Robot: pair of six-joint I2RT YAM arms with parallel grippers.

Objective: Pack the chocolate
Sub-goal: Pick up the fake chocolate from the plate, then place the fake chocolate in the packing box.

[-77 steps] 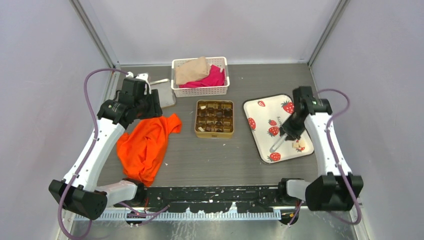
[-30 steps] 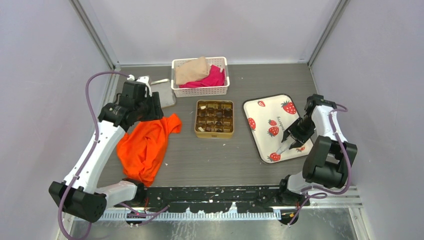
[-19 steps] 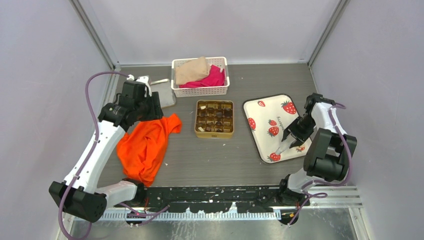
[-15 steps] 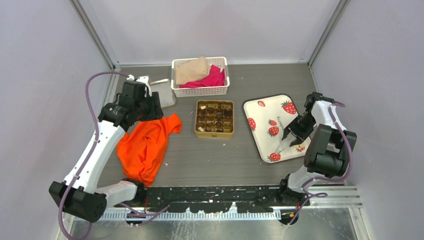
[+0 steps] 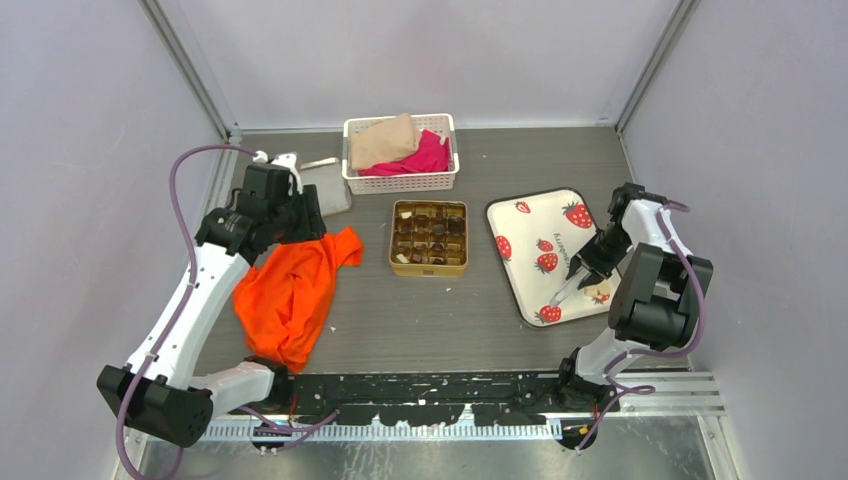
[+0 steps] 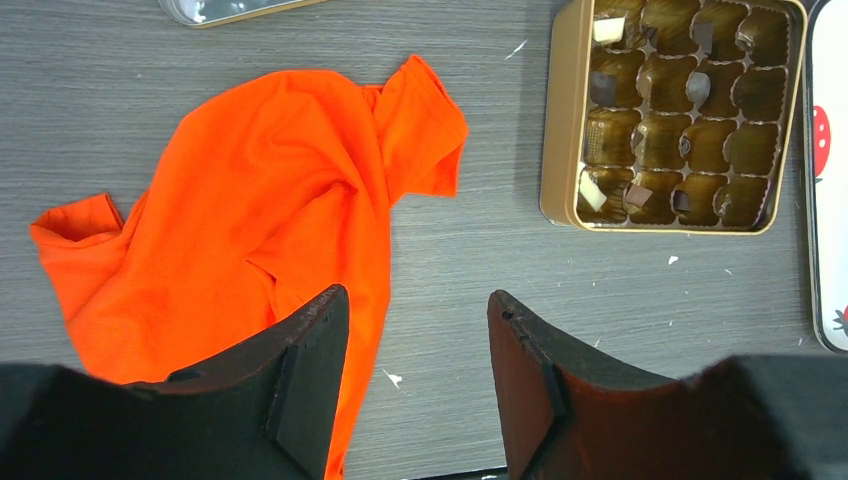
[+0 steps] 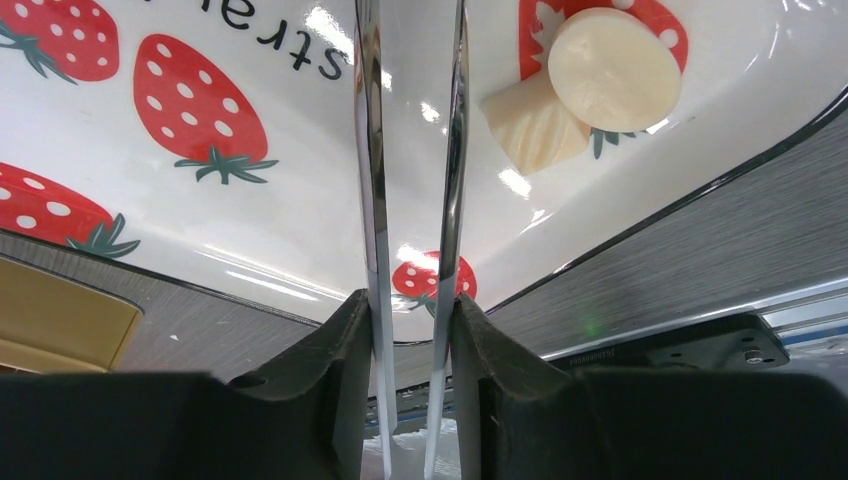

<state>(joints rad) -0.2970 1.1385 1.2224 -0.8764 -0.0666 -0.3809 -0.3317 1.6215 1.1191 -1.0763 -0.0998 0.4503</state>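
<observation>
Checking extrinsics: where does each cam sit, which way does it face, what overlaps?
Top external: above and behind the bases, looking down over the table; left arm and right arm show.
Left wrist: on the left arm, facing down at the orange shirt and gold tin; open left jaws at bottom.
Right wrist: low over the strawberry tray, looking down; right jaws pinching tweezers, cream chocolates beside.
Shared: top and left wrist see shirt and tin; top and right wrist, the tray.
</observation>
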